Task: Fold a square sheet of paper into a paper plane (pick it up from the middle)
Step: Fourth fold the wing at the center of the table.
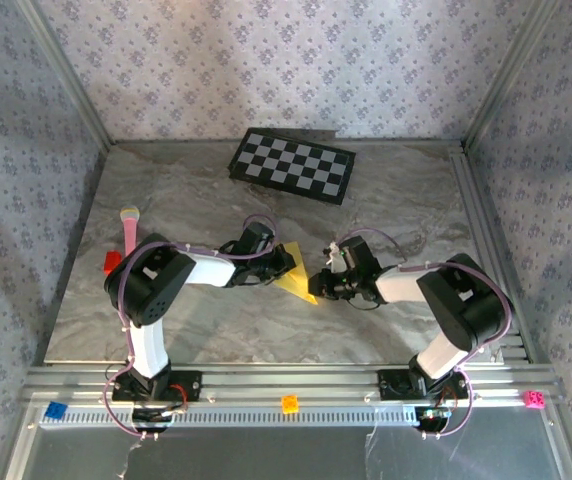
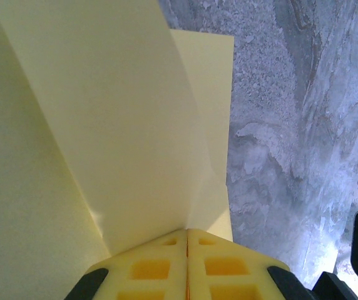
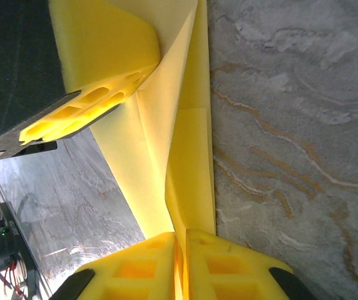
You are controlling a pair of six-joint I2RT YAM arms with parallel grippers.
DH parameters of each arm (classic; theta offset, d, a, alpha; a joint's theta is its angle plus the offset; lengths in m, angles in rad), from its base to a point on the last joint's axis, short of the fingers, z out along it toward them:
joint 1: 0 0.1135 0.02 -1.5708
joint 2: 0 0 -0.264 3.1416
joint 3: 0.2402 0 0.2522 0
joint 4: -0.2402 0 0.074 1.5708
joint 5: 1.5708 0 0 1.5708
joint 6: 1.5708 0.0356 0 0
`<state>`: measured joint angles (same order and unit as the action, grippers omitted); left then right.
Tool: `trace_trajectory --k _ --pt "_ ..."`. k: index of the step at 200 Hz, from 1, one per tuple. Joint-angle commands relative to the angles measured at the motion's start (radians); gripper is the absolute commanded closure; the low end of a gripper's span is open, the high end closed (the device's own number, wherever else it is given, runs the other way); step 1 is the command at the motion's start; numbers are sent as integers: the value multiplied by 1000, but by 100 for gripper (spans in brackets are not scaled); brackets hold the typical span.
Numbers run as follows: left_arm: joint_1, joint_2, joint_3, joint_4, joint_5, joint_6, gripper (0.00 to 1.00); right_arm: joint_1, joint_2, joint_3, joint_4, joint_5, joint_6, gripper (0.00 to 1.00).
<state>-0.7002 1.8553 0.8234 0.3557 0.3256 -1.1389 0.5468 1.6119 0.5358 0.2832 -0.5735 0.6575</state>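
The square sheet of paper (image 1: 295, 272) is yellow, creased, and held just above the marble table between both arms. My left gripper (image 1: 284, 263) grips it from the left. In the left wrist view the yellow jaws (image 2: 187, 232) meet on the sheet (image 2: 104, 125), and a folded flap stands up from them. My right gripper (image 1: 319, 284) reaches around its edge from the right, not yet closed on it. In the right wrist view its jaws (image 3: 183, 235) stand slightly open around a folded edge of the sheet (image 3: 191, 162). The left gripper's fingers (image 3: 97, 94) clamp the far end there.
A black-and-white checkerboard (image 1: 292, 166) lies at the back of the table. A pink stick (image 1: 128, 230) and a red block (image 1: 112, 261) sit at the left. Small orange (image 1: 289, 403), blue (image 1: 56, 410) and pink (image 1: 534, 400) blocks rest on the front rail. Patterned walls enclose the table.
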Motion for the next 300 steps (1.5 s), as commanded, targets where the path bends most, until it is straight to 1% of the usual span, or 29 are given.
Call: trace_trajectory --k 1,34,37,45,85,137,167,183,199,242,265,281,300 --pt "8 5 -21 -37 -26 -4 91 -2 42 -12 -129 -25 -22 87" --pt "9 7 -23 -37 -27 -5 91 -5 7 3 -182 -31 -21 84" --pt "9 7 -24 -36 -27 -4 91 -7 5 5 -191 -31 -52 84" --pt "9 8 -23 -35 -26 -5 91 -9 -2 9 -216 -26 -71 84" --pt "9 9 -26 -28 -23 -8 91 -18 -12 10 -273 -19 -108 82" --pt "9 5 -27 -33 -25 -9 91 -18 -15 12 -308 -24 -146 87" --pt "10 4 -24 -35 -25 -7 91 -19 -26 18 -349 -11 -163 86" --pt "10 4 -26 -35 -25 -7 91 -19 -39 17 -357 -12 -167 84" --pt "9 3 -26 -35 -25 -9 91 -19 -41 27 -391 -10 -181 84" --pt "9 2 -28 -33 -27 -10 91 -21 -29 30 -414 15 -200 88" --pt "8 2 -26 -35 -27 -11 91 -21 -21 35 -417 -1 -206 91" --pt "10 1 -24 -36 -27 -10 91 -21 -29 35 -425 -2 -205 87" --pt "9 -1 -26 -37 -31 -9 91 -21 -45 37 -443 -6 -212 88"
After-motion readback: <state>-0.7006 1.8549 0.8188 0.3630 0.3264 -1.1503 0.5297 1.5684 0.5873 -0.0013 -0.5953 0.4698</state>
